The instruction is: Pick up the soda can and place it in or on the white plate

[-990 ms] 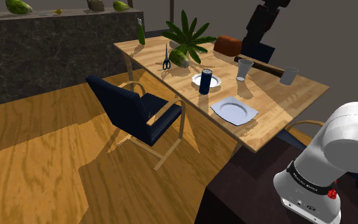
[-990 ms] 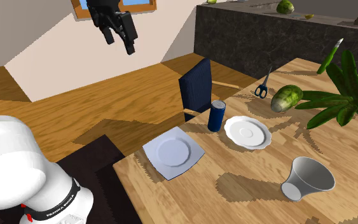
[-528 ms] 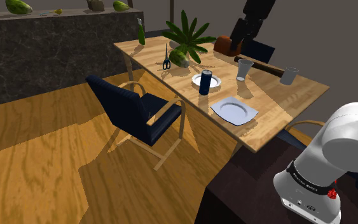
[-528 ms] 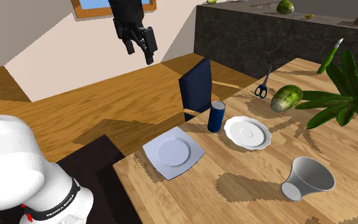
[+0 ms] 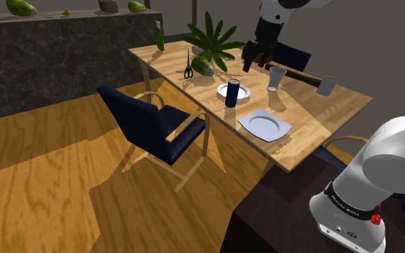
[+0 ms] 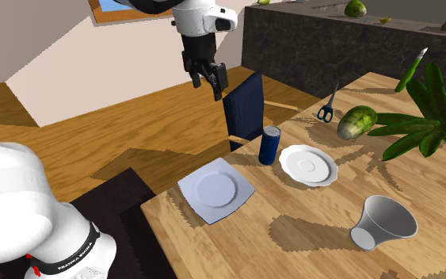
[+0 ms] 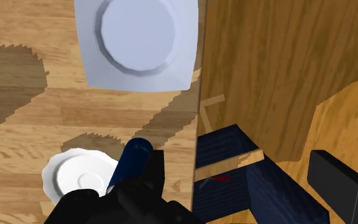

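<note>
The tool (image 6: 210, 82) is hanging high in the air over the desk's (image 6: 292, 238) edge, above the dark blue chair (image 6: 243, 107) that is standing against that edge. Its black fingers (image 7: 339, 181) are standing wide apart, released and clasping nothing. The soda can (image 6: 270, 145), dark blue with a pale top, is standing upright on the desk near the chair-side edge, well below the tool. It is sitting just beside the rim of a round white plate (image 6: 308, 164), on the second exterior view's left of it. A square white plate (image 6: 215, 189) is lying nearer the robot's stand, a little apart from the can and bare on top. Farther along the desk, a pair of blue-handled scissors (image 6: 325, 107) is standing upright, with a green fruit (image 6: 357, 121) and a leafy green plant (image 6: 419, 119) beside it. A grey cup (image 6: 383, 222) is sitting toward the second exterior view's lower right, well apart from the can.
</note>
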